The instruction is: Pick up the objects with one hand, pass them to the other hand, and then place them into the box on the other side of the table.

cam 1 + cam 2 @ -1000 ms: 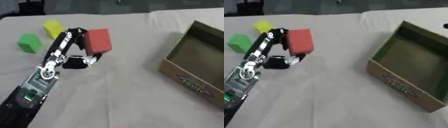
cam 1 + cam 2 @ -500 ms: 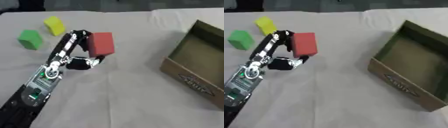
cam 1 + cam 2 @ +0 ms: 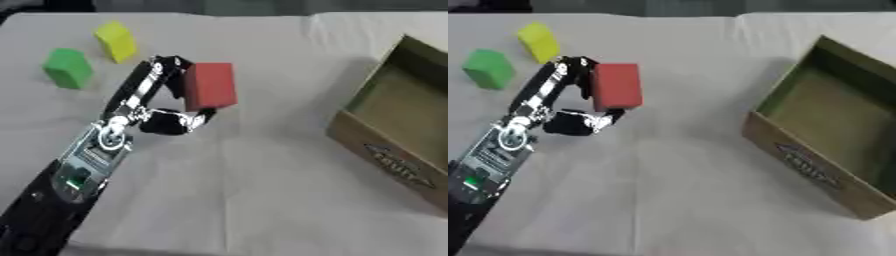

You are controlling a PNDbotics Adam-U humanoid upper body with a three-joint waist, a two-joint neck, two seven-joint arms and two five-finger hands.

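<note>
**poster1:** Between the left hand's (image 3: 166,107) fingers and thumb sits the red block (image 3: 210,85), pinched from its left side and underneath. It looks lifted off the cloth rather than resting on it, though that's hard to be sure of from above. It's hanging over the middle-left of the table (image 3: 262,190), well apart from the box (image 3: 824,130) on the right.

**poster2:** So the pick-up step is done and the handover is next?

**poster1:** That's the read, yeah. The right hand doesn't show in either view, so the pass hasn't started. The next move probably calls for the left arm to hold the block still with a free face exposed, so the other hand has something to grab.

**poster2:** Anything else waiting?

**poster1:** A green block (image 3: 67,67) and a yellow block (image 3: 115,40) sit at the far left, near each other but not touching, both untouched. The box looks open at the top, with nothing visible inside from this angle.
</note>
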